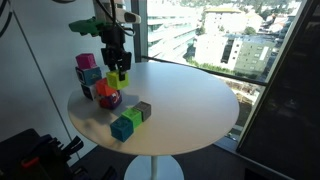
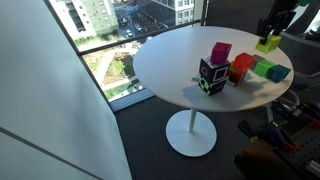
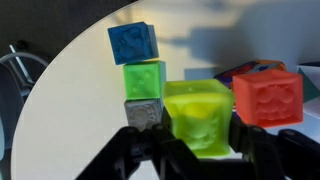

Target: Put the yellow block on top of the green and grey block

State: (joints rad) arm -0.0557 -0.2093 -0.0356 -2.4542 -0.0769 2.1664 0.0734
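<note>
My gripper [image 3: 200, 148] is shut on the yellow block [image 3: 200, 116], a lime-yellow cube that fills the jaws in the wrist view. In both exterior views the gripper [image 1: 117, 62] [image 2: 274, 27] holds the yellow block [image 1: 120, 77] [image 2: 267, 43] in the air above the table. The green block [image 3: 145, 78] and the grey block [image 3: 144, 112] lie touching in a row on the table, just left of the held cube in the wrist view. In an exterior view the green block [image 1: 133, 117] and grey block [image 1: 144, 109] sit near the table's front.
A teal-blue cube [image 3: 134, 43] [image 1: 122, 128] adjoins the green one. An orange-red cube [image 3: 267, 97] sits to the right in the wrist view. A cluster of stacked coloured blocks [image 1: 95, 82] [image 2: 213, 75] stands near the round white table's [image 1: 190, 100] edge. Windows stand behind.
</note>
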